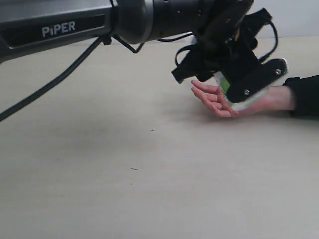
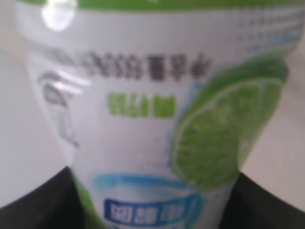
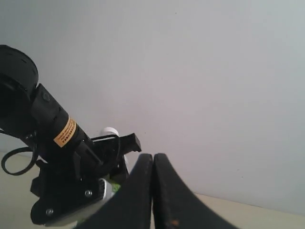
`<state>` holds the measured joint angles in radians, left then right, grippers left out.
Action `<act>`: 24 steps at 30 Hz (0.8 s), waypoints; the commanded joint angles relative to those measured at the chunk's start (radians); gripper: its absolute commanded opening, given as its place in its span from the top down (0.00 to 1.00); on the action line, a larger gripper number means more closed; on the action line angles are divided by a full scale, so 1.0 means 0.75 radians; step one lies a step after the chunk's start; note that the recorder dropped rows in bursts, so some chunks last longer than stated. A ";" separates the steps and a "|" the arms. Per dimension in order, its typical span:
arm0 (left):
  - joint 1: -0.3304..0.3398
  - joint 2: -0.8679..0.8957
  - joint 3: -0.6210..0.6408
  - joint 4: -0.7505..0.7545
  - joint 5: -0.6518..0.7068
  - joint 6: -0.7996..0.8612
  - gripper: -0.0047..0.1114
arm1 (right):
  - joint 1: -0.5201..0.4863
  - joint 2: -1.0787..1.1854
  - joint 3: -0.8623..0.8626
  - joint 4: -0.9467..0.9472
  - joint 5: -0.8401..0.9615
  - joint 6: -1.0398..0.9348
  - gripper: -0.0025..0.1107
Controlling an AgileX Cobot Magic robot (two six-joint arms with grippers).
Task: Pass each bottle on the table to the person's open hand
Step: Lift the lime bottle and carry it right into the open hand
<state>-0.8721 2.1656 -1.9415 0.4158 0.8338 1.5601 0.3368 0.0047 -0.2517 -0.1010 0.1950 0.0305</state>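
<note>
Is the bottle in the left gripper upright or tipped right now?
Tipped. In the exterior view the green-label bottle slants between the fingers of the left gripper, lower end over the open hand.

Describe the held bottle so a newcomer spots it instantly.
Follow the black PiPER arm to the left gripper above the person's open hand. The bottle held there has a white label with a green lime slice; no other bottle shows.

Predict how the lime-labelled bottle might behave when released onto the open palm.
The bottle looks round, so it may roll off the hand. It looks glossy too, so it could slip in the claw.
</note>
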 commanded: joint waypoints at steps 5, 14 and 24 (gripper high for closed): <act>-0.033 0.136 -0.093 -0.247 -0.132 0.238 0.96 | 0.000 -0.006 0.006 -0.007 -0.002 -0.003 0.98; 0.009 0.437 -0.349 -0.232 -0.072 0.258 0.96 | 0.000 -0.006 0.006 -0.007 -0.002 0.000 0.98; 0.009 0.448 -0.349 -0.221 -0.083 0.246 0.94 | 0.000 -0.006 0.006 -0.007 -0.002 0.000 0.98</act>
<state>-0.8679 2.5096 -2.1956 0.2460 0.7711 1.7528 0.3368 0.0047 -0.2517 -0.1010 0.1950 0.0305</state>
